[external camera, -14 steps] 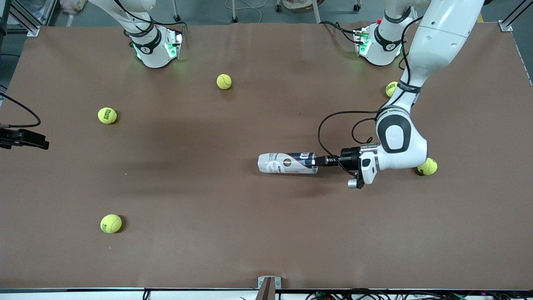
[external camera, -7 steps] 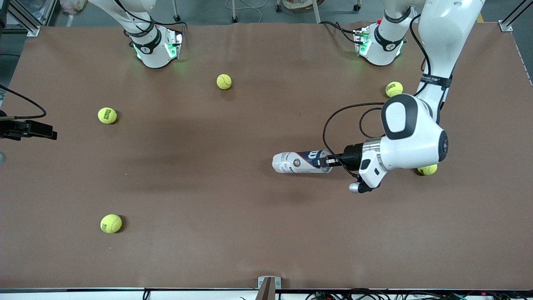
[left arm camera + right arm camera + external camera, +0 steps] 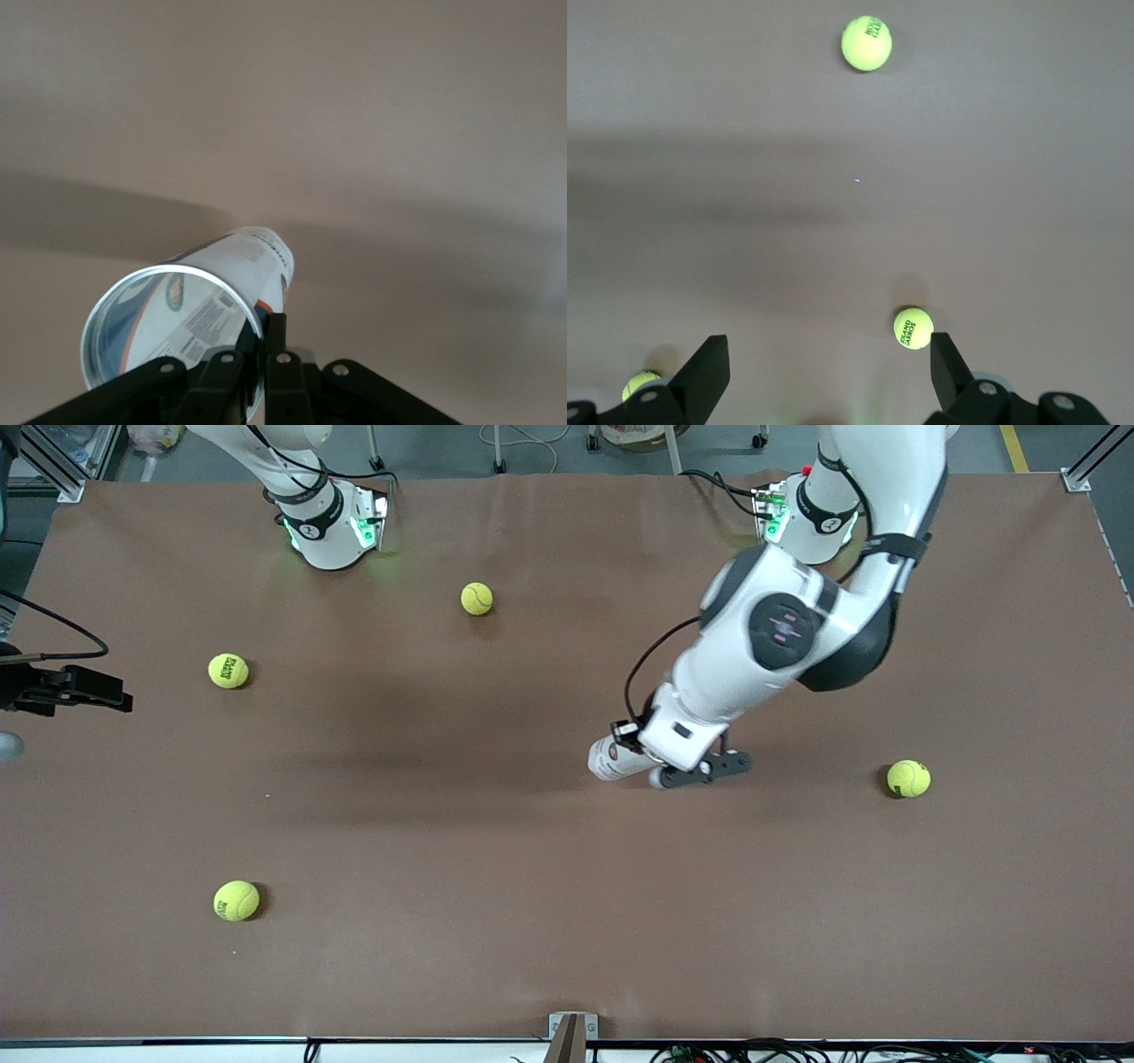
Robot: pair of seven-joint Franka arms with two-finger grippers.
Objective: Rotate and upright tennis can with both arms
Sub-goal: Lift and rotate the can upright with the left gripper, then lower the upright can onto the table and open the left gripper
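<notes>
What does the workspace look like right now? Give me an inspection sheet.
Surface: brown table, no spills seen.
Job's things: tennis can, tilted, open rim raised, not upright.
Clutter: tennis balls scattered on the table, four visible in the front view.
Grippers: left tool shut on the tennis can's rim; right tool open, above the table at the right arm's end.
Cables: black cable looping off the left wrist.
Surroundings: cords and caster wheels on the floor past the bases.
</notes>
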